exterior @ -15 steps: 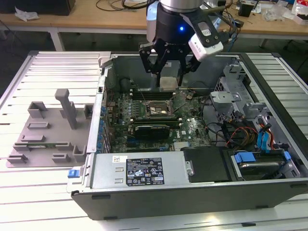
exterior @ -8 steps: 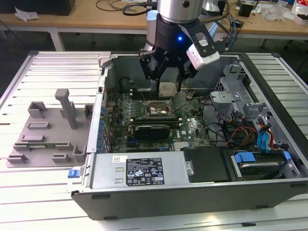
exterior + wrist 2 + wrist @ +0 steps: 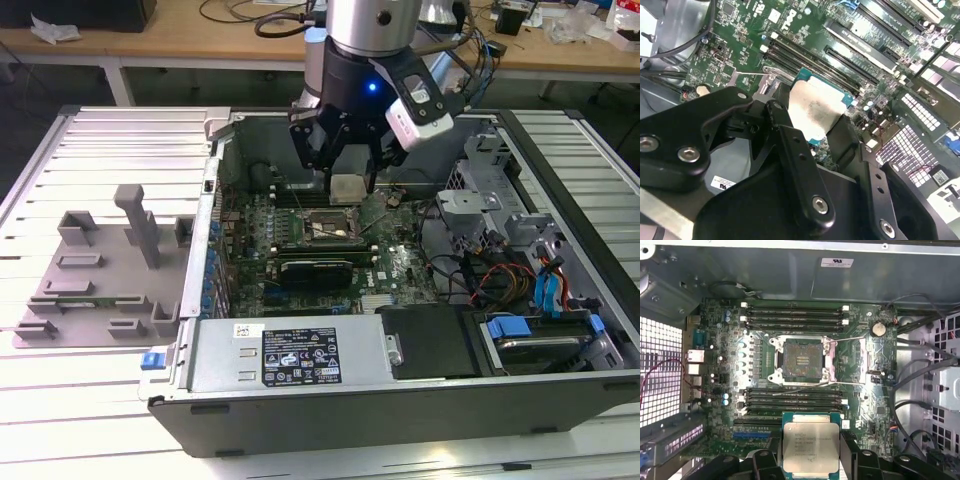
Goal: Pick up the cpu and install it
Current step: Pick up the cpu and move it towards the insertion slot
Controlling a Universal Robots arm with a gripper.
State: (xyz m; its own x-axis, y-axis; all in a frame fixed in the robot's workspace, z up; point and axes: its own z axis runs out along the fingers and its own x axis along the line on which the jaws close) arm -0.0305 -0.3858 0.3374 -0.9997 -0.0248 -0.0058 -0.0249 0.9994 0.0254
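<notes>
My gripper (image 3: 347, 187) hangs inside the open computer case, shut on the cpu (image 3: 346, 187), a thin square chip with a silver-grey top plate. In the first wrist view the cpu (image 3: 810, 446) sits flat between the black fingers (image 3: 851, 455), and the bare socket (image 3: 801, 359) lies on the green motherboard with its lever wire swung open. In the second wrist view the cpu (image 3: 813, 110) shows smeared grey paste on its plate. In the exterior view the socket (image 3: 327, 229) lies just below and in front of the held chip.
The case walls (image 3: 215, 190) enclose the motherboard (image 3: 395, 262). Memory slots (image 3: 795, 315) flank the socket. A drive cage and cables (image 3: 500, 250) crowd the exterior view's right. A grey plastic fixture tray (image 3: 100, 270) rests outside the case at the exterior view's left.
</notes>
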